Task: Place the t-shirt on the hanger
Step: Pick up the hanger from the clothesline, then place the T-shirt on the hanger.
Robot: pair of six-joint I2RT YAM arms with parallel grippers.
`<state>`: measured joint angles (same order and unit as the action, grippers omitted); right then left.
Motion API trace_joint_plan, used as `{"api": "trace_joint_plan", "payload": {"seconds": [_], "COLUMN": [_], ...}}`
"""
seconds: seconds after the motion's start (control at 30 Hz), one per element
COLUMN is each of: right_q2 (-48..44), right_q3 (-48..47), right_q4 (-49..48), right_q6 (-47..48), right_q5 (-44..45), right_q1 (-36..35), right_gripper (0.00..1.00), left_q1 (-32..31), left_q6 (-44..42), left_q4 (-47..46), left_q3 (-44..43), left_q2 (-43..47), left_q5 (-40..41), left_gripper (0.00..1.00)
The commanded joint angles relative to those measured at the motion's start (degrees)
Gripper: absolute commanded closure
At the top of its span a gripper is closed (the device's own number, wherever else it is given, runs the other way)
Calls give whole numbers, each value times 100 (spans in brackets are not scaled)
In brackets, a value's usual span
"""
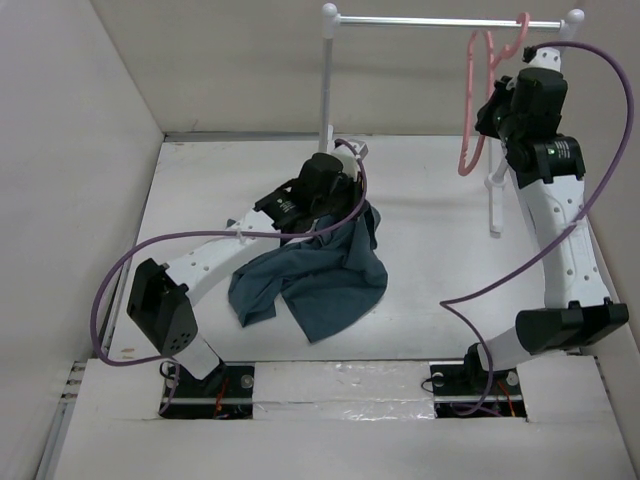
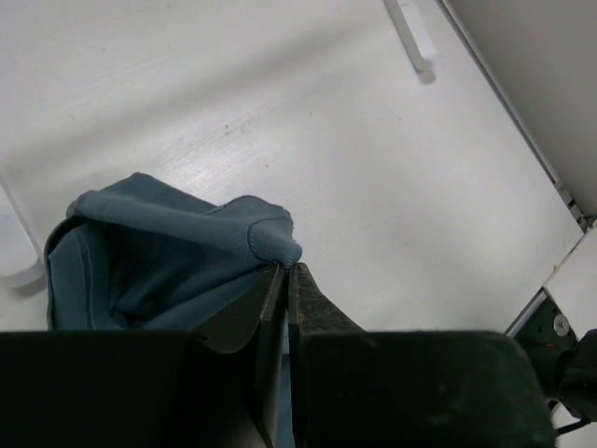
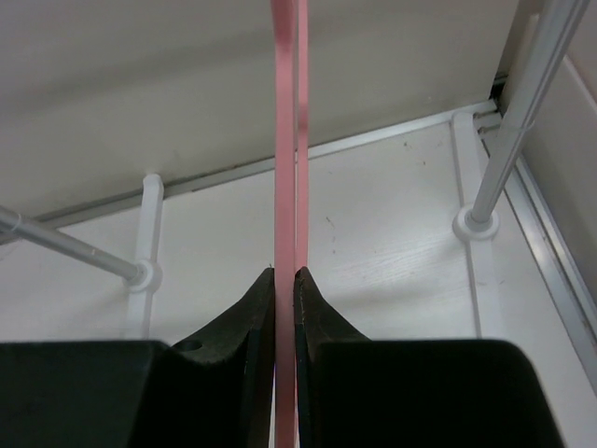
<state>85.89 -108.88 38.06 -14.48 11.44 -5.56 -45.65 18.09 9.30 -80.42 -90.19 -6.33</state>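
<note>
R gripper [image 3: 284,276] pinches thin salmon-pink plastic hanger [image 3: 284,140] hanging at white rack's metal rail [image 1: 440,20]; L gripper [image 2: 287,271], we see, clamps dark teal cotton t-shirt [image 1: 320,275], rest crumpled on white table [image 1: 440,250].

My shirt [image 1: 320,280] is dark teal and soft. It lies crumpled in a heap on the table [image 1: 430,250], with one bunched, seamed edge held up, pinched in my left gripper [image 2: 289,269]. The hanger [image 1: 478,100] is thin salmon-pink plastic. Its hook is over the rail [image 1: 450,20] and it hangs upright, one narrow strip clamped in my right gripper [image 3: 284,275].
</note>
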Motion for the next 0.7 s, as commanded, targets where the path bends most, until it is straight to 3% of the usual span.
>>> {"api": "trace_joint_plan", "payload": {"seconds": [0.0, 0.23, 0.33, 0.5, 0.67], "right_q2": [-553, -1679, -2390, -3908, -4668], "right_q3": [619, 1825, 2528, 3766, 4094], "right_q4": [-562, -801, -590, 314, 1412], "right_q6": [-221, -371, -520, -880, -1380], "right_q5": [-537, -1029, -1740, -2410, -2927], "right_q1": [46, 46, -146, -761, -1262], "right_gripper": [100, 100, 100, 100, 100], "left_q1": [21, 21, 126, 364, 671], "left_q6": [-139, -165, -156, -104, -16], "left_q4": [-156, -104, -104, -60, 28], "left_q3": [-395, -465, -475, -536, -746], "left_q2": [-24, -191, -297, -429, -666], "left_q5": [114, 149, 149, 193, 149], "left_gripper": [100, 100, 100, 100, 100]}}
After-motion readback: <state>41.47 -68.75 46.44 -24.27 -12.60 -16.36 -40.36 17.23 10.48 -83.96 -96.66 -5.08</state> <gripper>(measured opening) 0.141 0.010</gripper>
